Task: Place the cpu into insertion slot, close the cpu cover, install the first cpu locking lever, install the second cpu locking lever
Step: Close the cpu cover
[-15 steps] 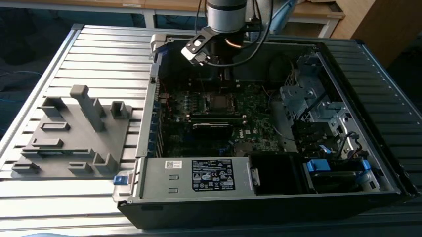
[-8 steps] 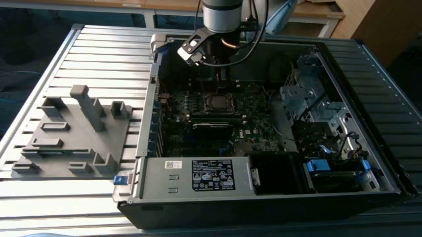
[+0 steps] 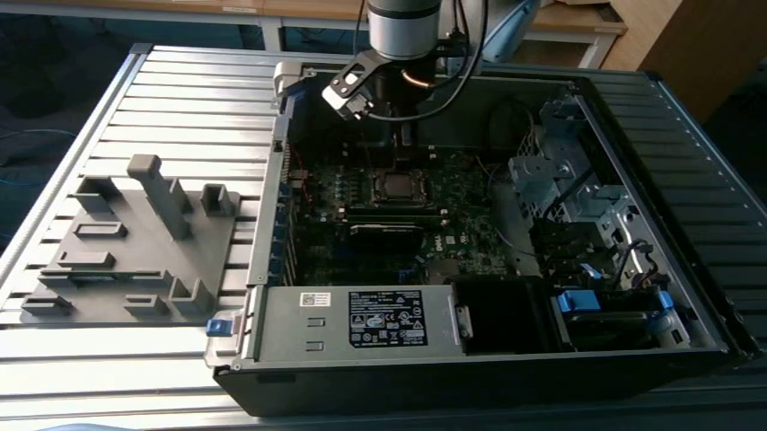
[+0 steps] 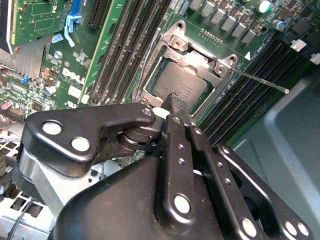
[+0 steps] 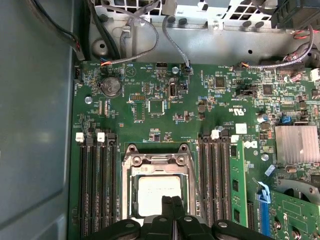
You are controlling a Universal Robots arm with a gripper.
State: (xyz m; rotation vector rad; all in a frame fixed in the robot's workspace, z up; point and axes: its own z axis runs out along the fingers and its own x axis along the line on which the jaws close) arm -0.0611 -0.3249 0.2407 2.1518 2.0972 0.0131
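- Jaws sit pressed together with nothing pinched between them; in the first wrist view the gripper [image 5: 172, 200] shows its two black fingertips [image 5: 167, 204] meeting along a thin seam
- Directly beneath the jaw tips lies the cpu [image 5: 156, 192], dull silver top facing up, seated flat in the insertion slot [image 5: 134, 200]
- In the second wrist view the closed tips hang over one edge of the cpu; whether they touch it cannot be told
- Framing the chip on every side of the tips, the cpu cover [image 5: 158, 161] lies down flat over the socket, with the cpu showing through its square opening
- Beyond the tips, off one corner of the cover, a thin metal locking lever [image 4: 260, 80] sticks out free in the second wrist view, slanting across the black slots there rather than lying along the socket
- Long black memory slots [image 5: 95, 190] run along both sides of the jaws, just outside the cover
- Ahead of the jaws the green motherboard [image 5: 165, 115] spreads out, with a ribbed silver heatsink [image 5: 296, 144] well off to one side of them
- In the exterior view the arm [image 3: 401, 27] reaches down into the open computer case [image 3: 504, 382], the jaws near the socket in the middle of the board
- Well apart from the jaws, outside the case toward the exterior view's left, a grey fixture plate [image 3: 132, 242] rests on the slatted table [image 3: 84, 99]
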